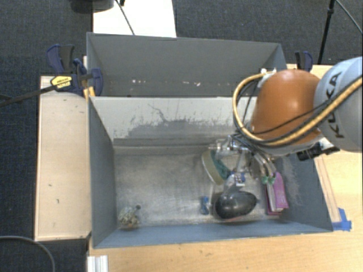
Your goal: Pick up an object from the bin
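Note:
My gripper (237, 175) hangs low over the front right of the bin, under the arm's orange cover. Right below it lies a dark grey oval thing (233, 205), smooth like a pebble, close to the front wall; I cannot tell whether the gripper touches it. A small blue piece (204, 205) lies against the oval's left side. To the gripper's left a pale greenish curved thing (213, 166) is partly hidden by it. A purple and pink oblong block (276, 193) lies to the right, with a small green bit at its upper end.
A small brownish clump (129, 217) sits in the front left corner of the bin. The arm and its looping cables cover the bin's right rear part. Bare grey floor stretches across the middle and left.

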Robot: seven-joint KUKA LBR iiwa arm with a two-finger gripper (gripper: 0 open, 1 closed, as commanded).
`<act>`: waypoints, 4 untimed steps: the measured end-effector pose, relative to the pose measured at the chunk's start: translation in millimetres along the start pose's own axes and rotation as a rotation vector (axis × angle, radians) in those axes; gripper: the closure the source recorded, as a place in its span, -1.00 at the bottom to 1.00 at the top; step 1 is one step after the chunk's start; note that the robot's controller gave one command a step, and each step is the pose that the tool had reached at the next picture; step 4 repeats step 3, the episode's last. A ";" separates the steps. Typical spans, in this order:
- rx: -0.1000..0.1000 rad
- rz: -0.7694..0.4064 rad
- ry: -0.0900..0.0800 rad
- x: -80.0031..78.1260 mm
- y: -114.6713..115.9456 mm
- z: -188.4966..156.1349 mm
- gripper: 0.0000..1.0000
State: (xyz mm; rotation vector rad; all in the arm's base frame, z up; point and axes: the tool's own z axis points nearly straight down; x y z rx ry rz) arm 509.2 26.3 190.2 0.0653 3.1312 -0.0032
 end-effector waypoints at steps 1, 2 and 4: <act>-0.008 -0.304 -0.012 -32.2 -32.5 94.0 -1.00; -0.008 -0.297 -0.033 -37.4 -32.8 92.6 1.00; -0.002 -0.448 -0.001 -9.8 -47.8 -73.4 1.00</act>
